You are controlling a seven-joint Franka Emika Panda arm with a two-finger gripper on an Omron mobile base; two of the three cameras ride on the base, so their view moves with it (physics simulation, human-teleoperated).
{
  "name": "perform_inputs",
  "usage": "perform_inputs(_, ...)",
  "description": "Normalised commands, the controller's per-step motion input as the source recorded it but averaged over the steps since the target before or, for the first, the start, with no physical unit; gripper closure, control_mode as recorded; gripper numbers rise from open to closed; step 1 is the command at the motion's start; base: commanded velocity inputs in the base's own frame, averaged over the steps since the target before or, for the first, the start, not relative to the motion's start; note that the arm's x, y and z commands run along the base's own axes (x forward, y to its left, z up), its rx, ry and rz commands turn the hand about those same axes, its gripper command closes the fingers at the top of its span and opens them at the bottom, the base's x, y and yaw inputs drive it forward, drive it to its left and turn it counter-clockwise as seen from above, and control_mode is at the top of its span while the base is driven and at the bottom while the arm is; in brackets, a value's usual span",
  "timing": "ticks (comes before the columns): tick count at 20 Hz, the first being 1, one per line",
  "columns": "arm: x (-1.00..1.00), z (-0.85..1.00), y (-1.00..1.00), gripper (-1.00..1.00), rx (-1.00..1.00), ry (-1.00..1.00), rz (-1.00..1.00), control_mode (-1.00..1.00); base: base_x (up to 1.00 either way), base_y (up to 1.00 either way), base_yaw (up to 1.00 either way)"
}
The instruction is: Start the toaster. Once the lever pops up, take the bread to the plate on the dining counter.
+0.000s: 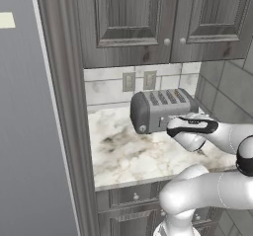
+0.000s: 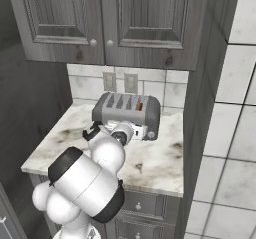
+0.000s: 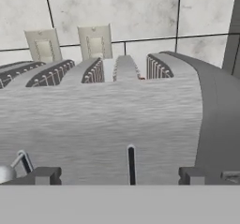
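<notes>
The toaster [image 2: 127,114] sits on the marble counter [image 2: 155,165] under cabinets [image 2: 107,20].

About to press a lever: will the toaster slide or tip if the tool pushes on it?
The toaster looks boxy, broad and metal, so tipping seems unlikely. On the smooth marble counter it may slide toward the wall under a horizontal push. The open tool sits at its long side; pressing straight down seems safer.

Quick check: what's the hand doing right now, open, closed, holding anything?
Hand: open and holding nothing, its fingertips spread apart right in front of the toaster's long side, either side of a lever slot.
</notes>
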Motion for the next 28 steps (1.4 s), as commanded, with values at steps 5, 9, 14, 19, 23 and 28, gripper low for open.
perform_inputs(5,0.0,0.35,0.0,-1.0,0.0,-0.03,-0.01,-1.0,0.0,0.0,0.0)
perform_inputs(9,0.0,0.46,0.0,-1.0,0.0,0.02,0.0,-1.0,0.0,0.0,0.0)
perform_inputs(14,0.0,0.46,-0.02,-1.0,0.0,0.07,0.0,-1.0,0.0,0.0,0.0)
perform_inputs(19,0.0,0.52,-0.11,-1.0,0.0,0.09,0.0,-1.0,0.0,0.0,0.0)
perform_inputs(23,0.0,0.54,-0.14,-1.0,0.0,0.08,0.0,-1.0,0.0,0.0,0.0)
perform_inputs(28,0.0,0.49,-0.1,-1.0,0.0,0.09,0.0,-1.0,0.0,0.0,0.0)
